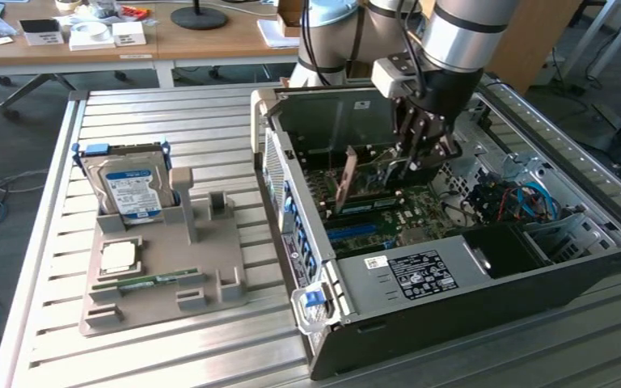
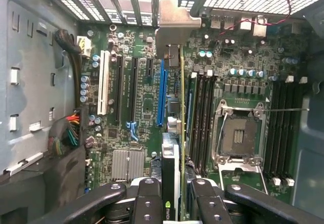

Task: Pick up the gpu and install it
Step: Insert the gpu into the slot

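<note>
"Well, what lies to the exterior view's left of the computer case [image 1: 451,283]?" asked the first.

"A grey holder [image 1: 159,311] on the slatted desk [image 1: 127,121], near the case but apart from it," said the second. "It carries a hard drive [image 1: 129,190] standing on edge with a blue-white label. A square processor [image 1: 120,257] and a narrow green memory stick [image 1: 151,280] lie flat on it."

"And the gpu [image 1: 346,184]?"

"Inside the case, which lies on its side with its panel off. The card stands on edge over the motherboard [image 1: 397,217], its silver bracket toward the case's rear wall. From the wrist, the gpu [image 2: 171,173] runs just beside the long blue slot [image 2: 162,92], between that slot and the black memory slots [image 2: 202,118]. Whether it is seated cannot be told."

"How is the claw [image 1: 416,158]?"

"The arm [image 1: 462,32] reaches down into the case from above. The claw [image 2: 176,192] is closed to a narrow gap on the card, with a black finger [image 2: 148,198] on each face. It grips the end farther from the case's rear."

"Anything further to the exterior view's right?"

"Blue cables [image 1: 529,198] in the case's front part, and a silver-grey power supply [image 1: 429,271] along the case's edge nearest the exterior camera."
</note>
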`<state>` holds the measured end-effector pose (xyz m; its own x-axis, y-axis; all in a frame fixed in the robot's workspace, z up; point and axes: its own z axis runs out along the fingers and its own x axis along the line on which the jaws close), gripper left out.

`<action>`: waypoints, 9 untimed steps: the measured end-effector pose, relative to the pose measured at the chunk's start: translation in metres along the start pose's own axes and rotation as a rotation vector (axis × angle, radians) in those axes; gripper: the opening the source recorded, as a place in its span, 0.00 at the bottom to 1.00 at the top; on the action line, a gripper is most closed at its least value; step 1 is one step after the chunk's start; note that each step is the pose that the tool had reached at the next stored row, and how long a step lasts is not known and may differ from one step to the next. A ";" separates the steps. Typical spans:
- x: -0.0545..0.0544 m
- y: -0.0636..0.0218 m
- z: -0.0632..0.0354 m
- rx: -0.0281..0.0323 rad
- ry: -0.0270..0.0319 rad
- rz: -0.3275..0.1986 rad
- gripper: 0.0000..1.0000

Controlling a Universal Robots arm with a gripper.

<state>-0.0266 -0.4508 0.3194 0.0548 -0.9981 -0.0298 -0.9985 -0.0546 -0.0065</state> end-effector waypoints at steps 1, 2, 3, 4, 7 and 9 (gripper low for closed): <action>0.000 0.0001 0.0008 0.0001 0.0000 0.002 0.27; 0.000 0.0002 0.0014 0.0001 0.0001 0.006 0.27; 0.001 0.0004 0.0020 0.0003 0.0001 0.009 0.27; 0.001 0.0007 0.0027 0.0004 0.0001 0.013 0.27; 0.001 0.0023 0.0052 0.0007 0.0002 0.025 0.27; 0.001 0.0030 0.0070 0.0011 0.0003 0.038 0.27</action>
<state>-0.0296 -0.4515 0.3124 0.0168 -0.9994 -0.0298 -0.9998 -0.0167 -0.0065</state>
